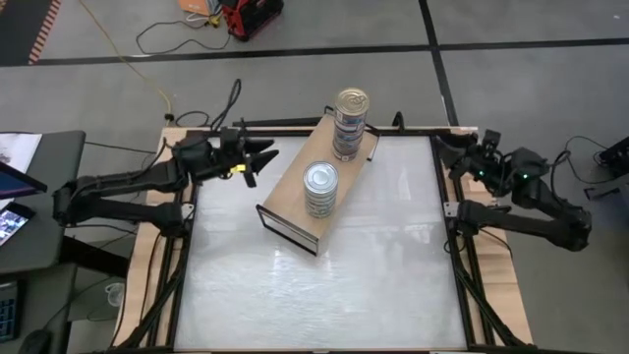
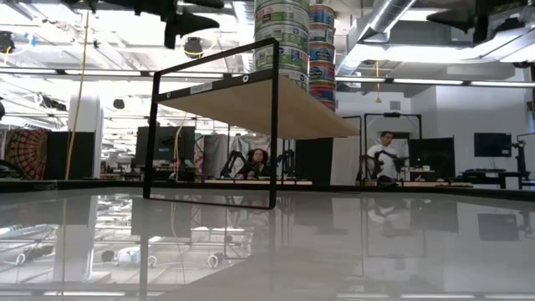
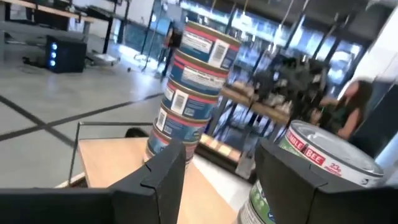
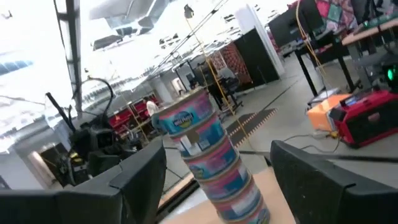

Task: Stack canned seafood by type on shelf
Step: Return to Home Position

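Note:
The shelf [image 1: 295,202], a tan plywood top on a black frame [image 2: 209,138], stands on the white table. Two upright stacks of canned seafood rest on its top. The gold-lidded stack [image 1: 351,123] is at the far end and the silver-lidded stack [image 1: 320,189] at the middle. My left gripper [image 1: 257,157] hovers open just left of the shelf's far end, holding nothing. In its wrist view, the left gripper [image 3: 217,180] faces both stacks, the blue-labelled one [image 3: 189,81] and the silver-lidded one [image 3: 323,155]. My right gripper [image 1: 454,155] hangs open at the table's far right corner, facing a stack [image 4: 208,155].
Wooden rails [image 1: 472,285] and black frame bars edge the table. The white tabletop [image 1: 324,295] lies bare in front of the shelf. Cables and a red case [image 1: 251,15] lie on the floor behind. People sit in the room beyond [image 2: 384,155].

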